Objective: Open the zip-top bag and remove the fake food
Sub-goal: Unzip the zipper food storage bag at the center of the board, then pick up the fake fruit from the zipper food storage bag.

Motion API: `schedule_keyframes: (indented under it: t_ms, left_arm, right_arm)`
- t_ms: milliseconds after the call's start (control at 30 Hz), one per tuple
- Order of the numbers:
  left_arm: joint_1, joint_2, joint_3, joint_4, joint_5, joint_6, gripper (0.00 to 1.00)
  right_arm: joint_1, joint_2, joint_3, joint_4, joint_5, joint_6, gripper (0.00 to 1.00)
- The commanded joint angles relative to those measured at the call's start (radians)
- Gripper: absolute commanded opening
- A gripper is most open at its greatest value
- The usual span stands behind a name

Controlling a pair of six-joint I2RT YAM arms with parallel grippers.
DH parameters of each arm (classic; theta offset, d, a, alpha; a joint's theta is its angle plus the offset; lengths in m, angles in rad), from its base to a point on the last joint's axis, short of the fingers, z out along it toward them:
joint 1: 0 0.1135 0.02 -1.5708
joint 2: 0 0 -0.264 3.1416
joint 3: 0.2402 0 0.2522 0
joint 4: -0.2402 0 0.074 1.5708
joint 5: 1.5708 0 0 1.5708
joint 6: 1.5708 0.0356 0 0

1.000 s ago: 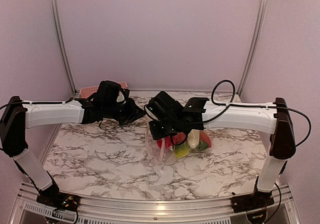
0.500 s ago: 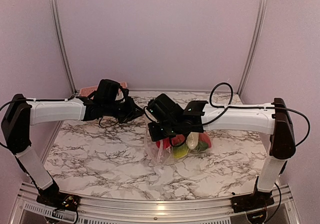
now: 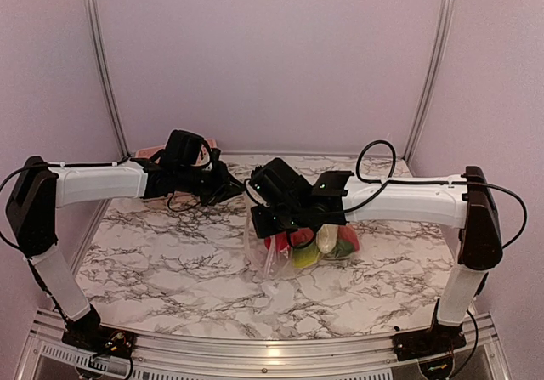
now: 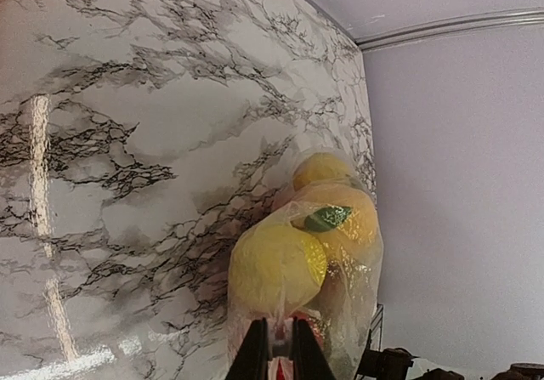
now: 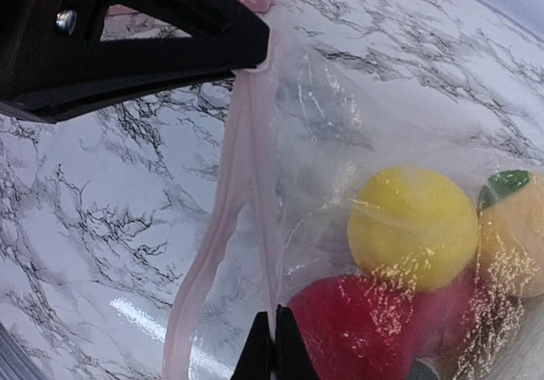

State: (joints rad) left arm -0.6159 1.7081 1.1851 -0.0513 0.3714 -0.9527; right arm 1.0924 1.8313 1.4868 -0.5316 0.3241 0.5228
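Above the desk (image 3: 170,252), my left hand (image 3: 231,191) and right hand (image 3: 262,220) stay pinched on the zip-top bag (image 3: 276,259); left's easing away, so the zip's probably parting.

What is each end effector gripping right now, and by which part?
Both hold the zip-top bag by its pink zip strip. The right end effector pinches one spot, and the left end effector pinches farther along.

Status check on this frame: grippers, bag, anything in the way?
Left gripper shut on zip-top bag edge. Right gripper shut on bag too. Fake food inside, none out yet. Nothing blocking.
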Motion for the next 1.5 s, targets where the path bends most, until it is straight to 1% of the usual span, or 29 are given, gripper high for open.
schedule_keyframes:
  t_ms: [0,133,333,400,467,567,700,800,967,1100,1233,1333,1400,1467]
  left_arm:
    - [0.058,0.024,0.052,0.004,-0.095,0.047,0.05]
    - [0.058,-0.002,0.014,0.028,-0.079,0.052,0.10]
    - [0.058,-0.080,-0.054,0.036,-0.080,0.067,0.29]
    - [0.058,-0.114,-0.076,0.028,-0.095,0.077,0.31]
    - [0.058,-0.152,-0.102,0.021,-0.112,0.084,0.31]
    - [0.047,-0.222,-0.168,0.040,-0.105,0.075,0.29]
    - [-0.014,-0.290,-0.259,0.107,-0.102,0.044,0.24]
    - [-0.082,-0.297,-0.286,0.141,-0.104,0.023,0.21]
    - [-0.180,-0.229,-0.297,0.221,-0.102,-0.022,0.20]
    - [-0.225,-0.157,-0.310,0.302,-0.098,-0.065,0.20]
    - [-0.232,-0.088,-0.332,0.368,-0.095,-0.101,0.19]
    - [-0.232,-0.050,-0.336,0.375,-0.104,-0.101,0.20]
    - [-0.232,-0.026,-0.334,0.376,-0.102,-0.098,0.21]
    - [-0.232,-0.010,-0.333,0.381,-0.103,-0.094,0.24]
  right_arm:
    - [0.011,0.003,-0.011,-0.099,-0.009,0.002,0.00]
    - [0.009,0.025,0.048,-0.128,0.017,0.005,0.00]
    - [-0.004,0.049,0.143,-0.140,0.026,0.006,0.00]
    - [-0.007,0.054,0.163,-0.140,0.027,0.005,0.00]
    - [-0.009,0.057,0.179,-0.140,0.028,0.008,0.00]
    - [-0.015,0.058,0.193,-0.135,0.027,0.011,0.00]
    - [-0.018,0.066,0.208,-0.121,0.021,0.011,0.00]
    - [-0.020,0.072,0.222,-0.118,0.018,0.014,0.00]
    - [-0.020,0.070,0.223,-0.116,0.020,0.028,0.00]
    - [-0.020,0.054,0.209,-0.110,0.025,0.042,0.00]
    - [-0.020,0.027,0.194,-0.102,0.035,0.050,0.00]
    - [-0.020,0.004,0.178,-0.093,0.037,0.051,0.00]
    - [-0.019,-0.010,0.167,-0.084,0.032,0.050,0.00]
    - [-0.019,-0.022,0.154,-0.073,0.025,0.048,0.00]
